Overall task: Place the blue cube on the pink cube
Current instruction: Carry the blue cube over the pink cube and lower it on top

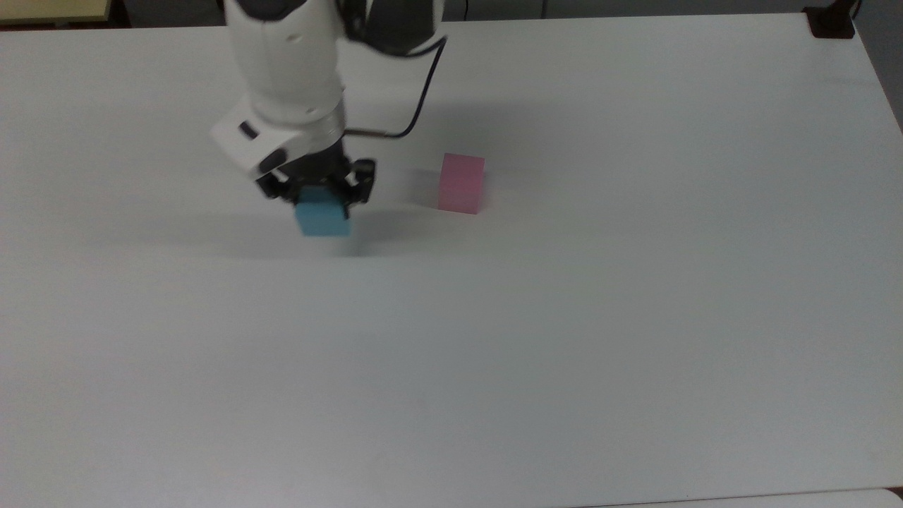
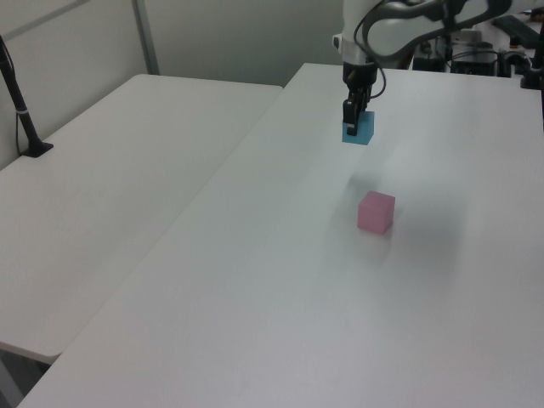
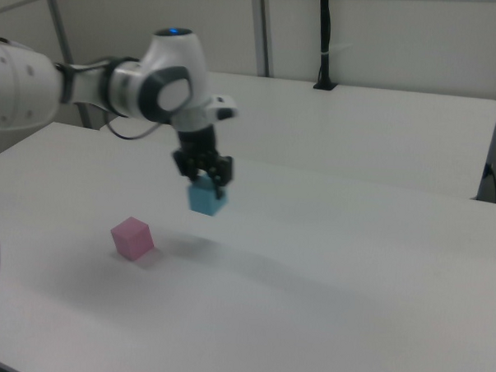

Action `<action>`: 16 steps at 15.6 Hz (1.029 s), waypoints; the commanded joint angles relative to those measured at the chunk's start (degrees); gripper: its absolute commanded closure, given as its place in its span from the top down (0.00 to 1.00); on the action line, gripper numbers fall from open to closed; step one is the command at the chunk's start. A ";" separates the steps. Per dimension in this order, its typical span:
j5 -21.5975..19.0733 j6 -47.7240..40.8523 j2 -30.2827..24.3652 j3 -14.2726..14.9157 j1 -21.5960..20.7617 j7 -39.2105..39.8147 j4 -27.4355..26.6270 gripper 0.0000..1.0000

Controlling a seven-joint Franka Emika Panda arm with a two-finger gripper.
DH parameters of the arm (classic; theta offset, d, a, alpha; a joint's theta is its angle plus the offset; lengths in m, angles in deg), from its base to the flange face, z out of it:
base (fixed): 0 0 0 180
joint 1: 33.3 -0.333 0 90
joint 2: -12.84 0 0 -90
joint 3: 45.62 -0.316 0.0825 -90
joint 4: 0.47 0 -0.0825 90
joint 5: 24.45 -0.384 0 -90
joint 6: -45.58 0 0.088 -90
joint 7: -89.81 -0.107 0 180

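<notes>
The blue cube [image 1: 323, 217] [image 2: 359, 127] [image 3: 206, 198] hangs in the air above the white table [image 1: 564, 317], with my gripper [image 1: 319, 192] [image 2: 354, 117] [image 3: 204, 180] shut on its upper part. Its shadow lies on the table below it. The pink cube [image 1: 461, 183] [image 2: 376, 212] [image 3: 132, 238] stands on the table by itself, to the right of the blue cube in the top view and nearer the camera in the left view. The two cubes are apart.
A second white table [image 2: 110, 195] [image 3: 374, 134] adjoins this one. A black post on a base [image 2: 24, 119] [image 3: 324, 41] stands on it. A black mount [image 1: 831, 21] sits at the top view's far right corner.
</notes>
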 commanded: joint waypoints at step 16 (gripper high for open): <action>-0.44 0.22 -8.27 -0.88 -16.57 -14.56 -15.80 0.54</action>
